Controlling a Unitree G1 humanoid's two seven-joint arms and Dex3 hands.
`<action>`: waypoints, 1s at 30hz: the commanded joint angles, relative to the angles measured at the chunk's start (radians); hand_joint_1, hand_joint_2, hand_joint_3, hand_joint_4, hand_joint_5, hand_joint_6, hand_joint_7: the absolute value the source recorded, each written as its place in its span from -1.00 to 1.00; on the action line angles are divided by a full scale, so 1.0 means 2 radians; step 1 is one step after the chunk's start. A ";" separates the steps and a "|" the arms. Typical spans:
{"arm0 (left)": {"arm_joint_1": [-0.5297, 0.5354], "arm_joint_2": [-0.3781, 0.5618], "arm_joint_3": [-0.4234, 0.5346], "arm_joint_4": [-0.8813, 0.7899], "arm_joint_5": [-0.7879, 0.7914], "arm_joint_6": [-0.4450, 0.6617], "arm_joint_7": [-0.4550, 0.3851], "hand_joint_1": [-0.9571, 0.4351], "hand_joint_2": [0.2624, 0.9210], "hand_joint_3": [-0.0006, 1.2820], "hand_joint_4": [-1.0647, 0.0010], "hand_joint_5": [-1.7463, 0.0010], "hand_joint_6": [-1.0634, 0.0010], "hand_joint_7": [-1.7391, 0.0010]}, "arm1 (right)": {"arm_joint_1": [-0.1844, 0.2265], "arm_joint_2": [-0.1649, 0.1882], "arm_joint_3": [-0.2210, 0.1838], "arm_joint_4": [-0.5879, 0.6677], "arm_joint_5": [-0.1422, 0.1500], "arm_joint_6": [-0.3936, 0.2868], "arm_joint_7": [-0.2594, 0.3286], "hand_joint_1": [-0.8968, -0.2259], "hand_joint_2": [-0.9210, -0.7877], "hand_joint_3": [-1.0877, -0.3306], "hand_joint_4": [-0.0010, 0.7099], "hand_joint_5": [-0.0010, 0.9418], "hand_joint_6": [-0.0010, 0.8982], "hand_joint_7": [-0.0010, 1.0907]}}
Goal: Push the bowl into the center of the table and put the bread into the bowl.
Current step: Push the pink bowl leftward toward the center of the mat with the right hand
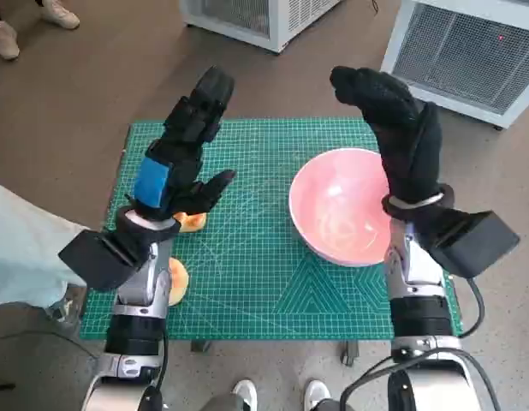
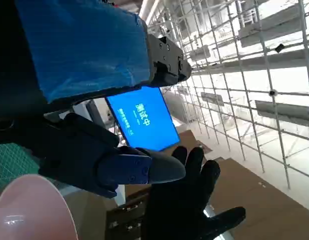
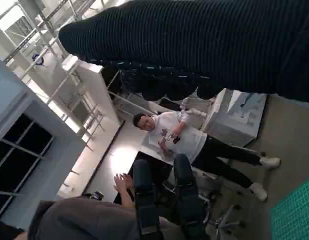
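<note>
Bowl (image 1: pixel 341 205) first: it is big and pink, and it sits on the green mat (image 1: pixel 247 257) that covers the table. It lies right under the right hand (image 1: pixel 397 128). That hand is lifted up above the far side of the bowl, and its wrist crosses over the bowl's near right edge. The gloved fingers (image 1: pixel 359 86) bend forward a little and hold nothing. The hand does not touch the bowl. Nothing lies inside the bowl; only its shiny pink bottom shows.

The left hand (image 1: pixel 183 158) is lifted up too, well apart from the bowl, on the other side of the mat. Its black fingers (image 1: pixel 205 107) stick out away from the robot and its thumb points toward the bowl. The fingers are spread and hold nothing.

The bread (image 1: pixel 189 223) is small and golden. It lies on the mat just below the left hand's palm, partly hidden by the wrist. Another orange piece (image 1: pixel 177 281) lies nearer the robot, beside the left forearm.
</note>
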 commanded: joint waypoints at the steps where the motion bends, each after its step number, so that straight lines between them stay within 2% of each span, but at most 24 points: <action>1: -0.006 0.000 0.001 -0.006 -0.003 0.004 0.000 -0.65 1.00 -0.45 0.73 1.00 0.57 0.98 | 0.007 0.003 0.001 0.006 -0.003 0.000 0.001 -0.44 -1.00 -0.12 -0.48 -1.00 -0.96 0.00; 30: -0.006 -0.002 -0.007 0.006 0.013 -0.007 0.003 -0.63 1.00 -0.46 0.71 0.99 0.58 0.97 | 0.003 0.000 0.000 0.022 -0.003 -0.011 0.005 -0.44 -1.00 -0.12 -0.48 -1.00 -0.97 0.02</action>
